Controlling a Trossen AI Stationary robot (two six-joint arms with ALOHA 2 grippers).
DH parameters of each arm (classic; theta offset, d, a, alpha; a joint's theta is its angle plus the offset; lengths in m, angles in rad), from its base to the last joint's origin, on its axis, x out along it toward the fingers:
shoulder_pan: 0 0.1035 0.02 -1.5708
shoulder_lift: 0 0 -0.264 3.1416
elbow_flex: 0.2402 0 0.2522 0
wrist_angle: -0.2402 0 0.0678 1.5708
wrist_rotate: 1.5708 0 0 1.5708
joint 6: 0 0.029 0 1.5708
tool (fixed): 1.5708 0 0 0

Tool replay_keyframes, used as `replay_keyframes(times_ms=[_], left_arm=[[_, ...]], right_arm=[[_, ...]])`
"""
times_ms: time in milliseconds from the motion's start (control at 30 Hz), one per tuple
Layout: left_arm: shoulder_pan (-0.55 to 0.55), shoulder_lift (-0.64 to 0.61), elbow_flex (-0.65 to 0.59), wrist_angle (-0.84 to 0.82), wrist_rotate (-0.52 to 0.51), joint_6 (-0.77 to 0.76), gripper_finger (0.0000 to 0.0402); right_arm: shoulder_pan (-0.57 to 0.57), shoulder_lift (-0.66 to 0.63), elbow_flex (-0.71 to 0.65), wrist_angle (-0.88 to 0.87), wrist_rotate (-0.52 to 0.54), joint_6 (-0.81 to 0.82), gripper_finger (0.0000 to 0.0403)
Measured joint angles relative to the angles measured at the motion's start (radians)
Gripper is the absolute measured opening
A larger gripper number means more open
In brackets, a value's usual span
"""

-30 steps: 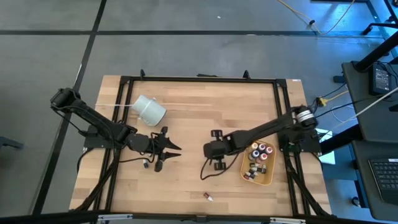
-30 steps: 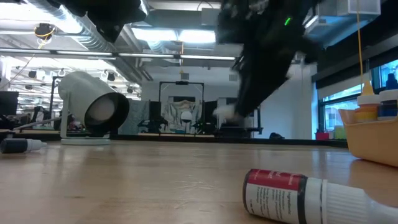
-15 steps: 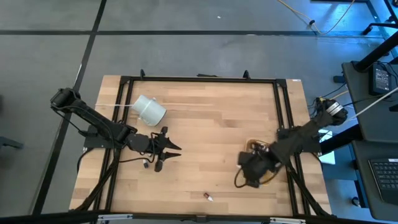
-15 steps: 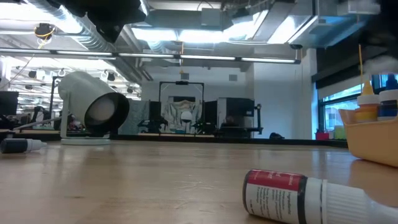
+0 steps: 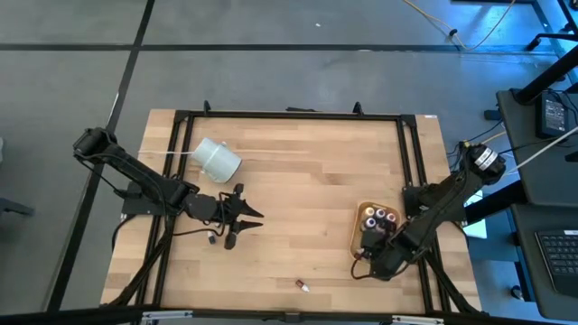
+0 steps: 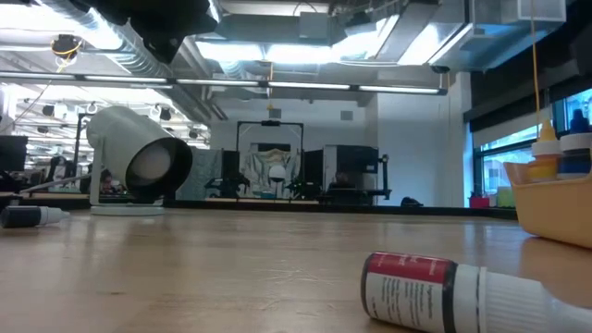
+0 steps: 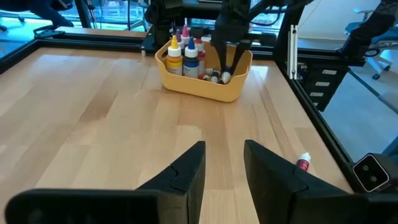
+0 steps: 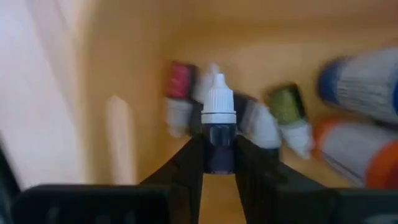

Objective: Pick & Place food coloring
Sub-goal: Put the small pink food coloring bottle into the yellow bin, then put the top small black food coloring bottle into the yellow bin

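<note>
My right gripper (image 5: 370,247) points down into the near end of the tan tray (image 5: 355,236) and is shut on a dark food coloring bottle (image 8: 219,124) with a white cap. Other bottles stand and lie in the tray (image 7: 236,90). A red-labelled bottle (image 5: 303,285) lies on its side near the table's front edge. A dark one (image 5: 209,237) lies beside my left gripper (image 5: 242,217). That gripper hovers open at the table's left with nothing between its fingers (image 7: 186,171). My right gripper pinches the dark bottle's body (image 8: 219,146), just below the white cap, between its two fingers. The fingers come from above, pointing down, and the bottle lies along them with its cap toward the tray's floor. Whether the cap touches the bottles below, I cannot tell.
A white lamp stands on its base at the table's far left, its mouth toward the near edge (image 6: 153,165). A black frame rail (image 5: 414,162) runs along the table's edges. Bare wood lies between the two grippers.
My right gripper has swung from the table's middle toward the right and near edges, ending over the tray's near end, and has rolled about its pointing line on the way.
</note>
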Motion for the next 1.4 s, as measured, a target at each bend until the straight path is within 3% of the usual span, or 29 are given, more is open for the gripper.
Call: replay_keyframes(times_ms=[867, 1400], left_arm=[[0.000, 0.000, 0.000, -0.012, 0.003, 0.000, 0.0107], [0.000, 0.000, 0.000, -0.012, 0.003, 0.000, 0.0104]], right_arm=[[0.000, -0.005, -0.006, 0.024, -0.024, -0.007, 0.0085], [-0.005, -0.003, 0.026, -0.029, -0.032, 0.000, 0.0156]])
